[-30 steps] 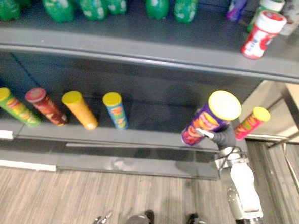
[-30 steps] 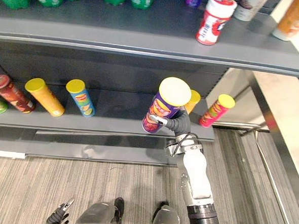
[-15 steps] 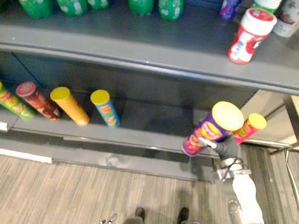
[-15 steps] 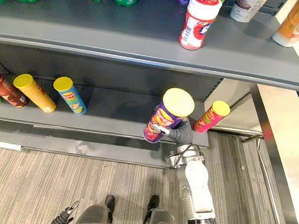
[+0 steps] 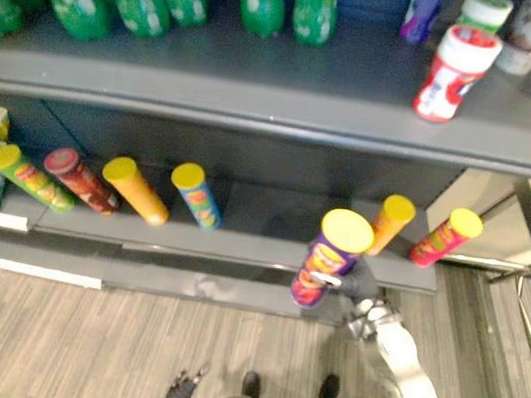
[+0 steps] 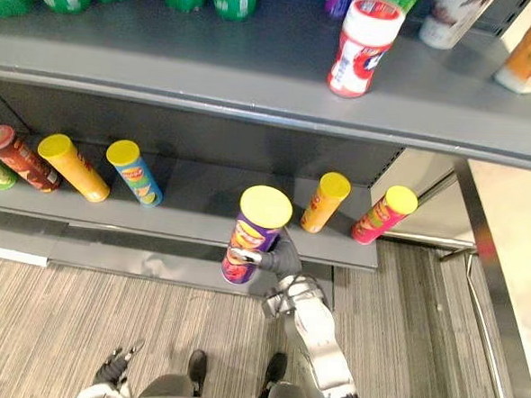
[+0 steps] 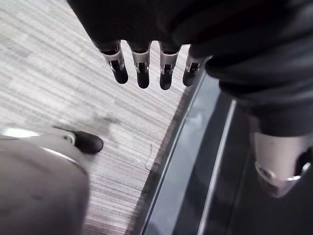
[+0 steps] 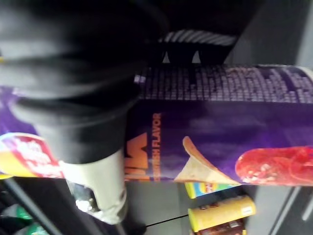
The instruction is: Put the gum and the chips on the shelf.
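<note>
- The left hand (image 7: 142, 61) hangs low at the near left over the floor, fingers straight and apart, holding nothing.
- On the lower shelf (image 6: 202, 206), the blue can (image 6: 134, 171) marks the left end of an open stretch.
- The right hand (image 6: 280, 257) is clamped round the side of the purple chips can (image 6: 256, 230). The can is tilted, lid up, just in front of the shelf's near edge and not yet set down.
- Its base seems lower than that edge. Pushed straight in, it could catch there and twist out of the grip.
- The orange can (image 6: 325, 201) stands near on the right. A drift that way could knock it into the pink can (image 6: 384, 214).
- What looks like the gum tub (image 6: 363, 46) already stands far right on the upper shelf (image 6: 211, 65).
</note>
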Controlling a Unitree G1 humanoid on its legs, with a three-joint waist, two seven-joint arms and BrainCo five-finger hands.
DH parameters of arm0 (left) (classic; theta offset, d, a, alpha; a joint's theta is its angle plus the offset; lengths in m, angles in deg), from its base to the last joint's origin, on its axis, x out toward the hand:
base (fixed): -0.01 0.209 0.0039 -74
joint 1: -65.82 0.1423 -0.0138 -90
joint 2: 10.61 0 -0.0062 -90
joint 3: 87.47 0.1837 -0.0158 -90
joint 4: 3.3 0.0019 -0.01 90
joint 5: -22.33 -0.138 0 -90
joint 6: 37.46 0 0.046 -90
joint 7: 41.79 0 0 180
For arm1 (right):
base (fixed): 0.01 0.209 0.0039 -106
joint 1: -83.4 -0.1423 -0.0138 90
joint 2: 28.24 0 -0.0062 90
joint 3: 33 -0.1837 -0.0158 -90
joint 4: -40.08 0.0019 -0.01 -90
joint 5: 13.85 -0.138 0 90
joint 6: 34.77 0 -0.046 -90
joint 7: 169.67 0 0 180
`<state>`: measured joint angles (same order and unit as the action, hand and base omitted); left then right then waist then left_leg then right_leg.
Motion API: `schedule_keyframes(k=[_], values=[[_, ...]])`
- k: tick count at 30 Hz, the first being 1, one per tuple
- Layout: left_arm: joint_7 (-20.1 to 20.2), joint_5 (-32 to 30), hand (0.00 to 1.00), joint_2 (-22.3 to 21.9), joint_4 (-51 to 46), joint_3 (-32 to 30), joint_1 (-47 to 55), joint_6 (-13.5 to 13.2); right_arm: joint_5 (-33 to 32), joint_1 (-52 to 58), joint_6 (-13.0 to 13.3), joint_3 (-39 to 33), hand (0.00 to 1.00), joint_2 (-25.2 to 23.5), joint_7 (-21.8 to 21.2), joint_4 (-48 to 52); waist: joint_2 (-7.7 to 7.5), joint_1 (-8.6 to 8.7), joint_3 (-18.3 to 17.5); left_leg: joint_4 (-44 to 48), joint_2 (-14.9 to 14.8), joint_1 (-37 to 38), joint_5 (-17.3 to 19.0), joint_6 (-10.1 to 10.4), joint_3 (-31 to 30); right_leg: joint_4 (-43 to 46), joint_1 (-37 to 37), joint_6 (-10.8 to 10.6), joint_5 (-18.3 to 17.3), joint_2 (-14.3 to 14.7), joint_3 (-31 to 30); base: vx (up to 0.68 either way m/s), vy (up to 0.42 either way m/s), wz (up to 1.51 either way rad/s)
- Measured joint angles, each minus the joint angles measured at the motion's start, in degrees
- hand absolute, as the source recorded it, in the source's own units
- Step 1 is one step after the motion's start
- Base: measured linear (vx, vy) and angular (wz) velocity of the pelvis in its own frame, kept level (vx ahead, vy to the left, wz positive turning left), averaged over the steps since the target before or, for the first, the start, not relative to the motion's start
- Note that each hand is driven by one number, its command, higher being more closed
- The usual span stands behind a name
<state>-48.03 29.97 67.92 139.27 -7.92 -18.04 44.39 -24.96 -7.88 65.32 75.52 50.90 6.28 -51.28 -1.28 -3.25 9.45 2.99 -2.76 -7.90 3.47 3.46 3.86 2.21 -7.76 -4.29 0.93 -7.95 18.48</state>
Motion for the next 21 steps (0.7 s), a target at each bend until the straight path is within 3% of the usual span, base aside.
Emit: schedule_keyframes(k=[2, 5, 9, 15, 21], values=[[-0.55, -0.01, 0.00, -0.60, -1.98, 2.37, -1.35, -0.74, 2.38, -4.06, -0.02, -0.05, 1.00, -0.05, 2.31, -2.88, 1.29, -0.58, 1.46, 2.61, 0.30, -2.04, 0.00, 0.00, -0.19, 2.30, -1.25, 0.18, -0.24, -0.80, 0.15, -0.06, 0.057, 0.36], [-2.27, -0.07, 0.00, -0.68, -5.99, 6.10, -3.32, -1.74, 5.86, -13.74, 0.07, -0.41, 1.00, -0.62, 6.64, -7.17, 2.71, -1.16, 5.21, 6.06, 1.49, -5.18, -0.02, -0.04, -1.92, 9.04, -4.58, -0.02, -3.38, -3.24, 1.48, -0.12, 0.043, 0.44], [-3.55, 0.08, 0.00, -0.10, -9.92, 8.46, -5.32, -2.42, 11.03, -25.75, 0.09, -3.65, 1.00, -2.15, 11.84, -12.08, 3.45, -2.81, 10.48, 7.35, 1.97, -9.22, -0.46, -0.53, -2.60, 15.28, -9.31, 0.44, -5.37, -5.34, 2.55, -0.18, -0.003, 0.32], [-5.12, 0.67, 0.00, 0.31, -16.31, 9.33, -6.41, -3.20, 13.55, -41.02, -0.10, -14.58, 1.00, -1.09, 19.83, -20.07, 4.82, -4.88, 13.93, 9.15, 2.11, -14.90, -2.65, -0.95, -1.50, 20.35, -15.64, 0.79, -6.19, -7.27, 2.95, -0.10, -0.013, 0.15], [-6.46, 0.97, 0.00, 0.58, -18.01, 12.48, -7.74, -3.86, 13.66, -48.66, -0.39, -21.31, 1.00, 0.04, 25.51, -24.68, 6.08, -5.15, 15.06, 11.72, 2.20, -19.20, -2.70, -0.99, -2.84, 23.52, -19.47, 1.67, -7.08, -7.94, 3.40, -0.03, -0.036, 0.09]])
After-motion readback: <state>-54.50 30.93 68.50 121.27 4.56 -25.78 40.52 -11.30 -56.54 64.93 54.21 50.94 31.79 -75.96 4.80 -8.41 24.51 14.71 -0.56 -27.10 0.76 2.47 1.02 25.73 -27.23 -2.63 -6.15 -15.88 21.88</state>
